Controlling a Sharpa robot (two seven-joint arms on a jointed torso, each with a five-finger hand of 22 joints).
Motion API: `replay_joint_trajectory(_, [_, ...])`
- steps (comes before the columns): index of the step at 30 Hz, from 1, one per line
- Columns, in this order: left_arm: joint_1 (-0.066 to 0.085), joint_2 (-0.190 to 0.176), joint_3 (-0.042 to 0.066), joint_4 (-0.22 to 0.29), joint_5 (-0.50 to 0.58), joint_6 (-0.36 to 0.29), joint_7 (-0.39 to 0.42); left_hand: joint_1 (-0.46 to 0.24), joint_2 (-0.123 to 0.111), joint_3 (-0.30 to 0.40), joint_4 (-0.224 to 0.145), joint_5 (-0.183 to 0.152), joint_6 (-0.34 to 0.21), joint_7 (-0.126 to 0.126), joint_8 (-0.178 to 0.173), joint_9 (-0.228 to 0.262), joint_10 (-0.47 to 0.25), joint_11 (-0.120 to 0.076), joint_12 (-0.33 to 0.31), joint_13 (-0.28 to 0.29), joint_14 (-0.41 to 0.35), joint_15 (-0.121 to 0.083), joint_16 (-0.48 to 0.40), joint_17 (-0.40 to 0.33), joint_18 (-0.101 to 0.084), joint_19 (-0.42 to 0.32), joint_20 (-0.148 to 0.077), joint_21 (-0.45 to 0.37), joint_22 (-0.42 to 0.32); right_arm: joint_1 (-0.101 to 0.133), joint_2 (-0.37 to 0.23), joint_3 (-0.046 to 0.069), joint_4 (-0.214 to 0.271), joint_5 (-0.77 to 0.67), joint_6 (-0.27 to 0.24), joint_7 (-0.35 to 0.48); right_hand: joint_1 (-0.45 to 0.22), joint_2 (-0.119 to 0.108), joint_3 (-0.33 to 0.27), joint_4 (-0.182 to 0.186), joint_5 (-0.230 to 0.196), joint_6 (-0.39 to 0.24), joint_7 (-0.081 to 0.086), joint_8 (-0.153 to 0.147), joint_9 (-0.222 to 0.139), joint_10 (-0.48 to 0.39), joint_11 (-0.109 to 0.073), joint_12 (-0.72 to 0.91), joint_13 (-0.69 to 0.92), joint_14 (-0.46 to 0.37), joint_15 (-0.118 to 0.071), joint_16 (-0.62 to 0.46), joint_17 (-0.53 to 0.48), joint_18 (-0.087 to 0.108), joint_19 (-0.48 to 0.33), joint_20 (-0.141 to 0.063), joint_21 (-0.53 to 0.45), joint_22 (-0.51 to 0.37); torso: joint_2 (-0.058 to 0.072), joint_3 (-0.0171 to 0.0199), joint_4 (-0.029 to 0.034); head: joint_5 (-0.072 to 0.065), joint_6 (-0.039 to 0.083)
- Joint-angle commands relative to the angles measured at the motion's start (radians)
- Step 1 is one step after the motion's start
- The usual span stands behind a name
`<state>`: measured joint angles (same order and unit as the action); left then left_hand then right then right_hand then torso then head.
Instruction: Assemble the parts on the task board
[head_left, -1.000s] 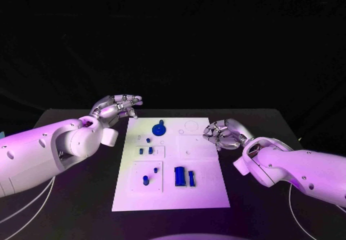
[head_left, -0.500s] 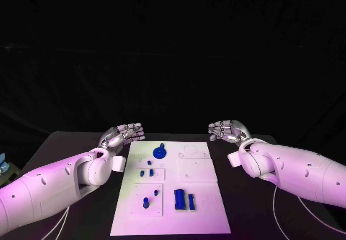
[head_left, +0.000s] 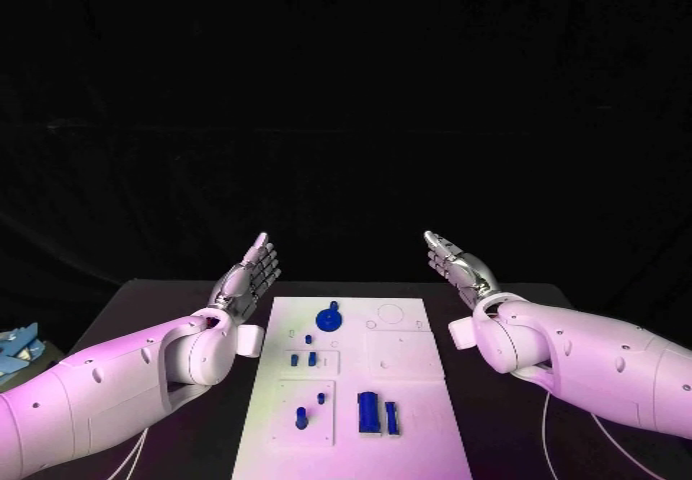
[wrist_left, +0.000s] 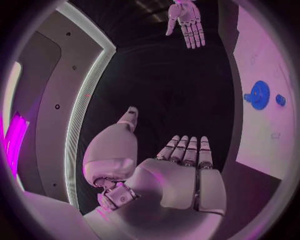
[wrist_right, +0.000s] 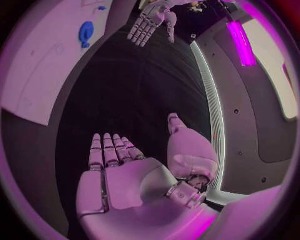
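Board (head_left: 411, 370): white, on my black table (head_left: 159, 305), blue parts (head_left: 330, 320) on it.
Left hand (head_left: 250, 275): raised, flat, holding nothing.
Right hand (head_left: 459, 265): same.
Room: dark backdrop.

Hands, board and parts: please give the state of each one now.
Left hand: open, fingers straight, raised beside the board, holding nothing.
Right hand: open, fingers straight, raised, holding nothing.
Board: flat on the table.
Gear: on the board, untouched.
Blocks: side by side, untouched.
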<state>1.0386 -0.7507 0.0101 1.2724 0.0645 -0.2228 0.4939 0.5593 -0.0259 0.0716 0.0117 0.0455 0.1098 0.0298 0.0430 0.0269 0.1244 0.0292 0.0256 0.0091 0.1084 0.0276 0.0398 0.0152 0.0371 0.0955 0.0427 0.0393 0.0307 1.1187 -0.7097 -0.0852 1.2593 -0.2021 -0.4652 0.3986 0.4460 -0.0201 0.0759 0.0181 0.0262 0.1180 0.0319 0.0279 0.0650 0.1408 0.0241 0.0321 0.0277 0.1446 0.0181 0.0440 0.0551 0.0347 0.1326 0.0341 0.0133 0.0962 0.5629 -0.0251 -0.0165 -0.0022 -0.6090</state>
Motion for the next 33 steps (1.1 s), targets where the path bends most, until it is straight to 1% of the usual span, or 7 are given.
replay_joint_trajectory(1, [0.003, -0.004, -0.001, 0.048, -0.021, -0.146, 0.011, -0.559, 0.026, -0.072, -0.012, -0.046, -0.110, -0.030, -0.043, -0.027, -0.124, -0.029, -0.026, -0.009, -0.108, -0.028, -0.040, -0.015, -0.037, -0.096, -0.043, -0.039, -0.031, -0.015, -0.015, 0.017, 0.074, 0.076, -0.115, 0.052, -0.446, 0.020, -0.076, -0.018, -0.026, -0.118, -0.032, -0.028, -0.065, -0.141, -0.024, -0.032, -0.028, -0.145, -0.018, -0.044, -0.055, -0.035, -0.133, -0.034, -0.013, -0.096, -0.018, 0.0247, 0.0162, 0.002, 0.009])
replay_joint_trajectory(3, [0.005, -0.009, -0.003, 0.095, -0.029, -0.222, 0.014, -0.559, 0.026, -0.072, -0.012, -0.046, -0.110, -0.030, -0.043, -0.027, -0.124, -0.029, -0.026, -0.009, -0.108, -0.028, -0.040, -0.015, -0.037, -0.096, -0.043, -0.039, -0.031, -0.031, -0.032, 0.037, 0.144, 0.113, -0.171, 0.073, -0.446, 0.020, -0.076, -0.018, -0.026, -0.118, -0.032, -0.028, -0.065, -0.141, -0.024, -0.032, -0.028, -0.145, -0.018, -0.044, -0.055, -0.035, -0.133, -0.034, -0.013, -0.096, -0.019, 0.0251, 0.0165, 0.002, 0.009])
replay_joint_trajectory(6, [0.007, -0.014, -0.005, 0.153, -0.039, -0.315, 0.017, -0.559, 0.026, -0.072, -0.012, -0.046, -0.110, -0.030, -0.043, -0.027, -0.124, -0.029, -0.026, -0.009, -0.108, -0.028, -0.040, -0.015, -0.037, -0.096, -0.043, -0.039, -0.031, -0.046, -0.047, 0.057, 0.211, 0.149, -0.225, 0.092, -0.446, 0.020, -0.076, -0.018, -0.026, -0.118, -0.032, -0.028, -0.065, -0.141, -0.024, -0.032, -0.028, -0.145, -0.018, -0.044, -0.055, -0.035, -0.133, -0.034, -0.013, -0.096, -0.019, 0.0251, 0.0165, 0.002, 0.009])
replay_joint_trajectory(10, [0.009, -0.022, -0.007, 0.226, -0.052, -0.432, 0.022, -0.559, 0.026, -0.072, -0.012, -0.046, -0.110, -0.030, -0.043, -0.027, -0.124, -0.029, -0.026, -0.009, -0.108, -0.028, -0.040, -0.015, -0.037, -0.096, -0.043, -0.039, -0.031, -0.062, -0.063, 0.077, 0.281, 0.186, -0.281, 0.113, -0.446, 0.020, -0.076, -0.018, -0.026, -0.118, -0.032, -0.028, -0.065, -0.141, -0.024, -0.032, -0.028, -0.145, -0.018, -0.044, -0.055, -0.035, -0.133, -0.034, -0.013, -0.096, -0.019, 0.0251, 0.0165, 0.002, 0.009])
replay_joint_trajectory(12, [0.010, -0.024, -0.008, 0.250, -0.056, -0.470, 0.023, -0.559, 0.026, -0.072, -0.012, -0.046, -0.110, -0.030, -0.043, -0.027, -0.124, -0.029, -0.026, -0.009, -0.108, -0.028, -0.040, -0.015, -0.037, -0.096, -0.043, -0.039, -0.031, -0.066, -0.067, 0.082, 0.298, 0.196, -0.295, 0.118, -0.446, 0.020, -0.076, -0.018, -0.026, -0.118, -0.032, -0.028, -0.065, -0.141, -0.024, -0.032, -0.028, -0.145, -0.018, -0.044, -0.055, -0.035, -0.133, -0.034, -0.013, -0.096, -0.019, 0.0251, 0.0165, 0.002, 0.009])
replay_joint_trajectory(19, [0.011, -0.029, -0.010, 0.297, -0.064, -0.546, 0.026, -0.559, 0.026, -0.072, -0.012, -0.046, -0.110, -0.030, -0.043, -0.027, -0.124, -0.029, -0.026, -0.009, -0.108, -0.028, -0.040, -0.015, -0.037, -0.096, -0.043, -0.039, -0.031, -0.069, -0.070, 0.085, 0.311, 0.202, -0.305, 0.121, -0.446, 0.020, -0.076, -0.018, -0.026, -0.118, -0.032, -0.028, -0.065, -0.141, -0.024, -0.032, -0.028, -0.145, -0.018, -0.044, -0.055, -0.035, -0.133, -0.034, -0.013, -0.096, -0.019, 0.0251, 0.0165, 0.002, 0.009])
replay_joint_trajectory(33, [0.011, -0.029, -0.010, 0.298, -0.064, -0.547, 0.026, -0.559, 0.026, -0.072, -0.012, -0.046, -0.110, -0.030, -0.043, -0.027, -0.124, -0.029, -0.026, -0.009, -0.108, -0.028, -0.040, -0.015, -0.037, -0.096, -0.043, -0.039, -0.031, -0.069, -0.070, 0.085, 0.311, 0.202, -0.305, 0.121, -0.446, 0.020, -0.076, -0.018, -0.026, -0.118, -0.032, -0.028, -0.065, -0.141, -0.024, -0.032, -0.028, -0.145, -0.018, -0.044, -0.055, -0.035, -0.133, -0.034, -0.013, -0.096, -0.019, 0.0251, 0.0165, 0.002, 0.009])
